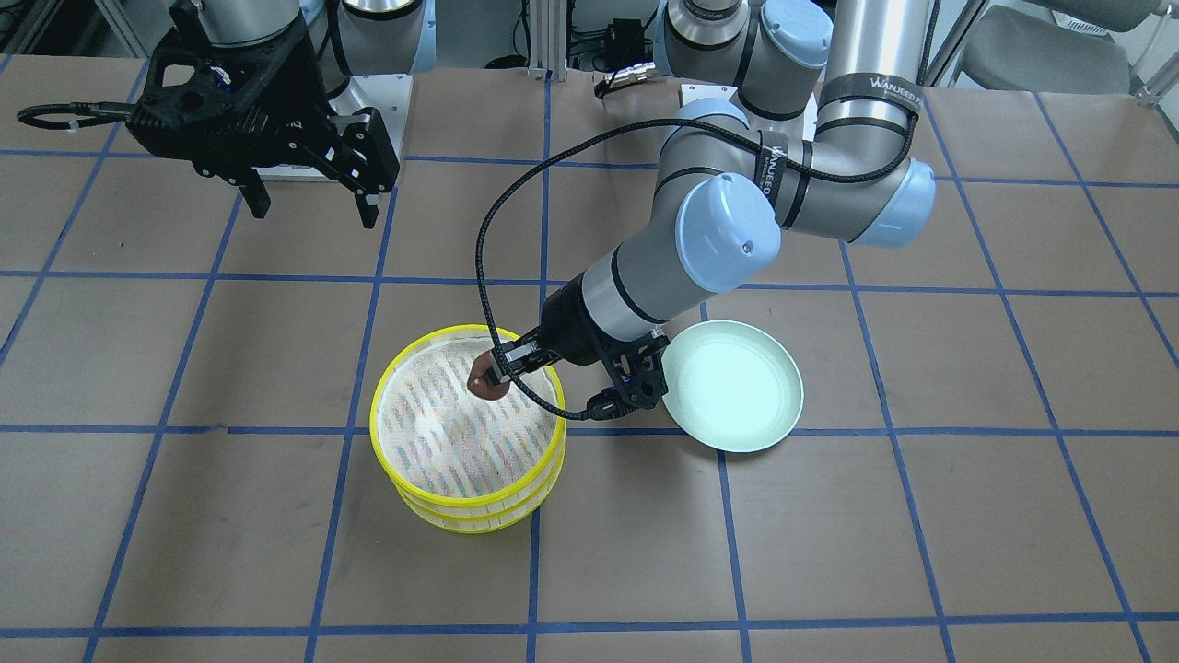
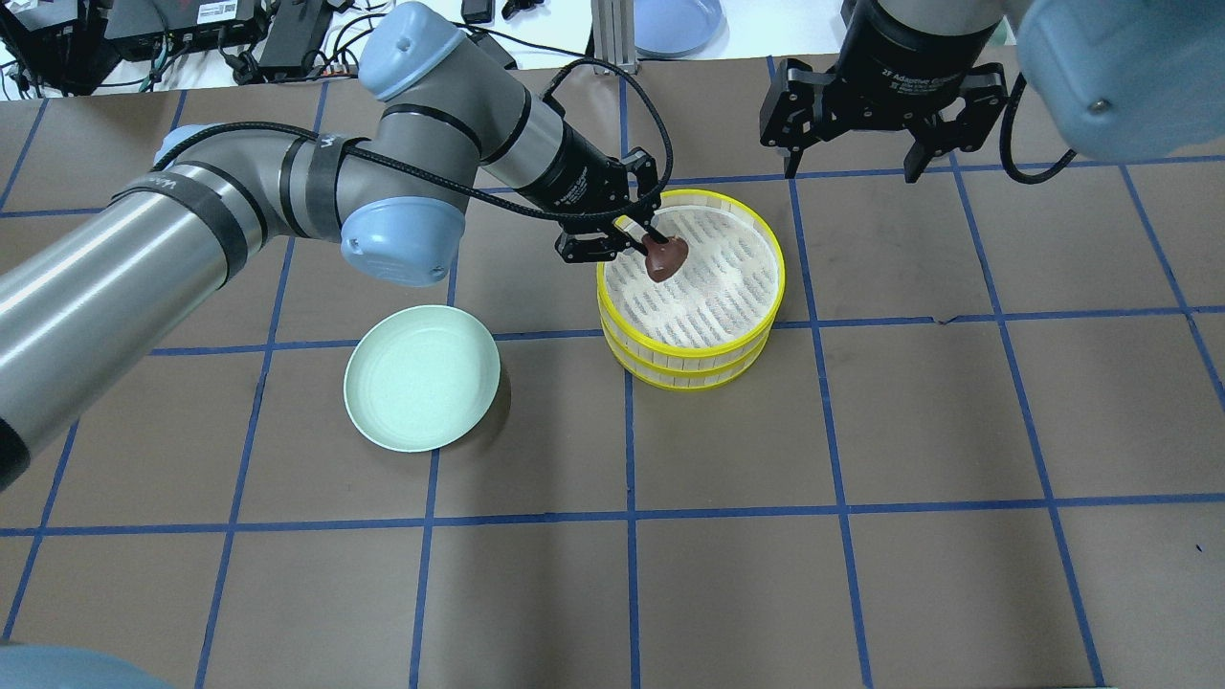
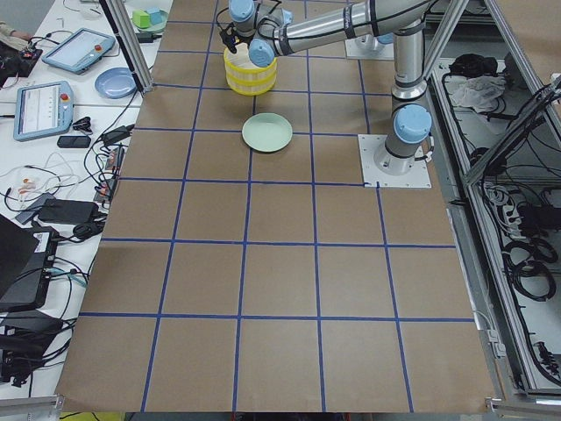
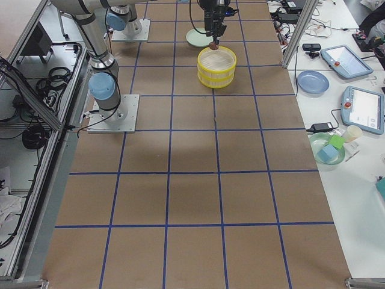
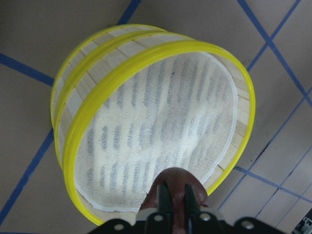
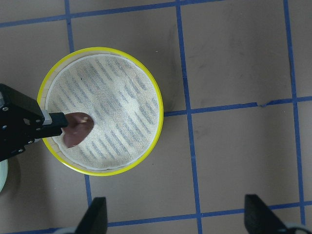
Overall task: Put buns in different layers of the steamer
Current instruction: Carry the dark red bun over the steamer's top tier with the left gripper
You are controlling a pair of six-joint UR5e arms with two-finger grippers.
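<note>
The steamer's two yellow-rimmed trays (image 2: 756,234) stand stacked mid-table, also in the front view (image 1: 387,405). The top tray's cloth bottom (image 6: 112,112) holds nothing. My left gripper (image 2: 643,237) is shut on the dark reddish-brown bun (image 2: 665,256) and holds it over the top tray; the bun also shows in the front view (image 1: 486,378) and in the left wrist view (image 5: 176,187). The pale cream bun is hidden. My right gripper (image 2: 852,163) is open and empty, raised behind the steamer.
A pale green plate (image 2: 422,377) lies bare to the left of the steamer in the top view, to its right in the front view (image 1: 733,385). Brown paper with blue tape lines covers the table. Tablets and bowls sit on the side benches in the side views.
</note>
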